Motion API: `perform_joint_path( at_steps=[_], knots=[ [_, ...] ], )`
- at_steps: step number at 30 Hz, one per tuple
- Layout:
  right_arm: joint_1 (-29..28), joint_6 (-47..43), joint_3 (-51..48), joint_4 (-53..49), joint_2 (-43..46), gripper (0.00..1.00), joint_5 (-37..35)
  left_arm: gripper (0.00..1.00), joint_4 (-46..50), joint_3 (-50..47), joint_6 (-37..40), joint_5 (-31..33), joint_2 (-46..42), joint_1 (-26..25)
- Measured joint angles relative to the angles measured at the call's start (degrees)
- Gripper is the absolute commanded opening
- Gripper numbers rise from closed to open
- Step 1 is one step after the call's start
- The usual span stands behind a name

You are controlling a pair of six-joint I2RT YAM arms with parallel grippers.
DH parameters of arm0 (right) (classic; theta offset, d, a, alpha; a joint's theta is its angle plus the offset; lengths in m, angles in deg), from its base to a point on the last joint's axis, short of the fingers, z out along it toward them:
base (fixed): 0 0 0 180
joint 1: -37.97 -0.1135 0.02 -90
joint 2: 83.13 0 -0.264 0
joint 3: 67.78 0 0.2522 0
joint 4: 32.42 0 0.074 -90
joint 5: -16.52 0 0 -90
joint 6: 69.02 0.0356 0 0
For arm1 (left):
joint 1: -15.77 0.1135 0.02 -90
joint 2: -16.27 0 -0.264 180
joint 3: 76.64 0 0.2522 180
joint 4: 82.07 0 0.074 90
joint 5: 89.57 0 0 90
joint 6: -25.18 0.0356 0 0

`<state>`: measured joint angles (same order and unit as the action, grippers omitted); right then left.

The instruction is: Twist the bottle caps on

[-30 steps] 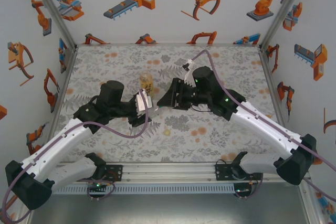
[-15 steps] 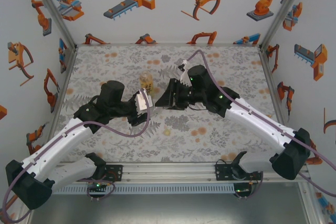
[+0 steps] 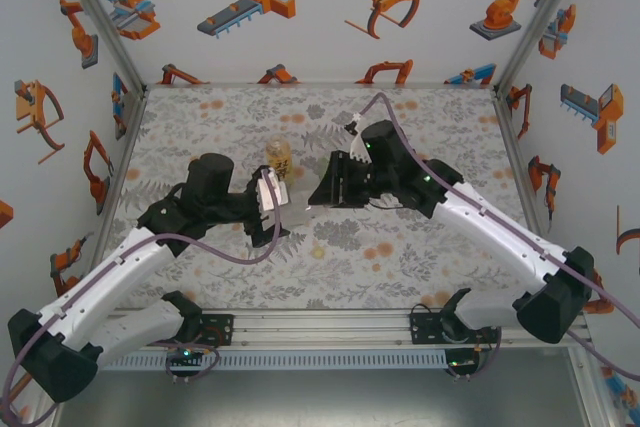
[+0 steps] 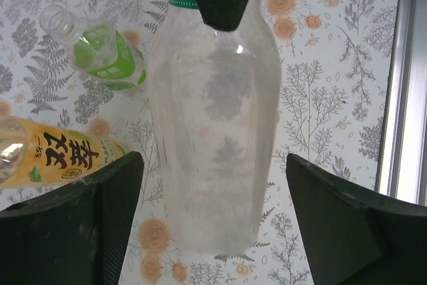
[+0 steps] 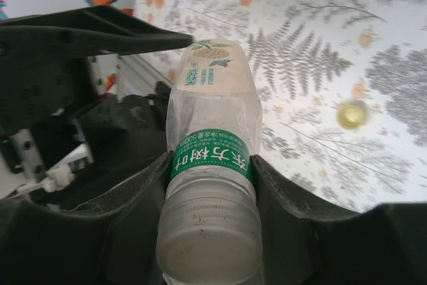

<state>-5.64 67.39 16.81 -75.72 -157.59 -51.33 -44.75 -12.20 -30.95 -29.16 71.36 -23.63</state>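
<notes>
1. Tabletop in grey floral print (image 3: 430, 237) carries the whole job.
2. Left gripper (image 4: 213, 161) is spread wide, its jaws on either side of the slim colourless green-labelled bottle (image 4: 213, 118) without touching it.
3. Right gripper (image 5: 211, 165) alone clamps that bottle at its label, between the arms.
4. Amber-filled yellow-labelled bottle (image 3: 278, 156) stands just beyond.
5. Squat green-tinted bottle (image 4: 107, 55) stands upright, neck open.
6. Whitish round screw cap (image 5: 210, 235) sits on the slim bottle's neck. With one grip only, the thin plastic could slip or buckle.
7. Pale yellow plastic cap (image 5: 351, 115) lies loose on the table, where a passing arm could knock it away.
</notes>
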Motion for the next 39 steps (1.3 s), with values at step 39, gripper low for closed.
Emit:
perform_joint_path(
  at_steps=[39],
  knots=[
    [22.84, -37.53, 65.07, -46.36, -49.24, 0.27, -24.87, 0.94, -3.82, 7.63, -25.46, 5.86, 1.57, 9.07]
  ],
)
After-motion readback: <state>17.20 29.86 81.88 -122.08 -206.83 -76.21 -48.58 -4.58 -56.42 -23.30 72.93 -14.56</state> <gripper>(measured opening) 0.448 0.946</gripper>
